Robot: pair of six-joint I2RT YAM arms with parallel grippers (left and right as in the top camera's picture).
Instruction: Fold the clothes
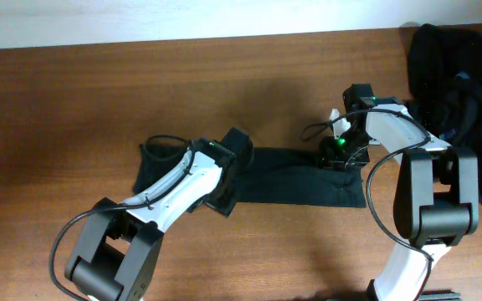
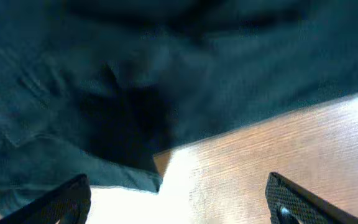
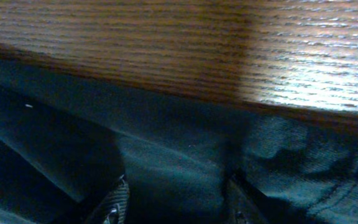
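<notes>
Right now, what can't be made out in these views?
1. Overhead: the left arm covers the middle-left of the flat black fabric garment.
2. Overhead: the heaped pile of black clothes is cut by the right edge; pieces indistinguishable.
3. Right wrist: right gripper fingertips cut by the bottom edge; grip on fabric unclear.

A brown wooden table (image 1: 74, 100) filled nearly the whole overhead view, its grain running lengthwise. Bright glare lay on its surface in both wrist views. A pale strip (image 1: 182, 17) ran along its far edge, possibly a wall; indistinct.
</notes>
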